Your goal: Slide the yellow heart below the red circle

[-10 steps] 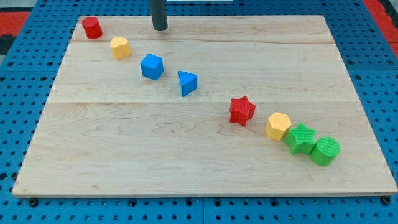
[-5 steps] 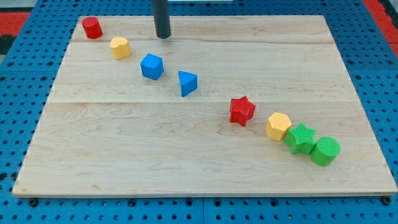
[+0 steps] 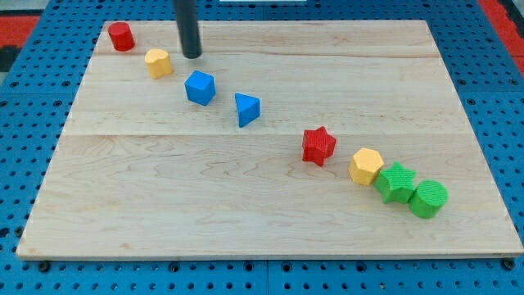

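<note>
— What does the arm look like from here?
— Only a straight, round rod (image 3: 188,29) shows, dark grey, close to black, and smooth.
— Any cables, screws or markings?
— I can't make out any. A faint lighter sheen runs down its length, and my tip (image 3: 192,56) ends blunt and rounded.

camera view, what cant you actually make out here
- The rod above my tip: cut off by the view's top edge.
- The yellow block beside the red circle: too small to confirm a heart.
- The green blocks: touching; their exact shapes stay unclear.
</note>
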Robot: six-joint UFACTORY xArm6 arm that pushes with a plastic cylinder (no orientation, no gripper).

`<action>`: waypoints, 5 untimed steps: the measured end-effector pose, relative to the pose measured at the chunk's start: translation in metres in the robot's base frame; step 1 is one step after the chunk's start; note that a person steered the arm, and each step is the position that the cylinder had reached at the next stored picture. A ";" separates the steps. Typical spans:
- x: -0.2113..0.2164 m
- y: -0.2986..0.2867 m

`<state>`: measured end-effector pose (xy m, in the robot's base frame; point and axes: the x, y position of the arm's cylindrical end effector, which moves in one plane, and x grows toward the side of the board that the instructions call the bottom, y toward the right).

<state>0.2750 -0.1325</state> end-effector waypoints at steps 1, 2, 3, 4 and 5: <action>0.006 -0.032; 0.008 0.037; 0.032 -0.004; 0.052 -0.047; 0.052 -0.070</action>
<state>0.3267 -0.2021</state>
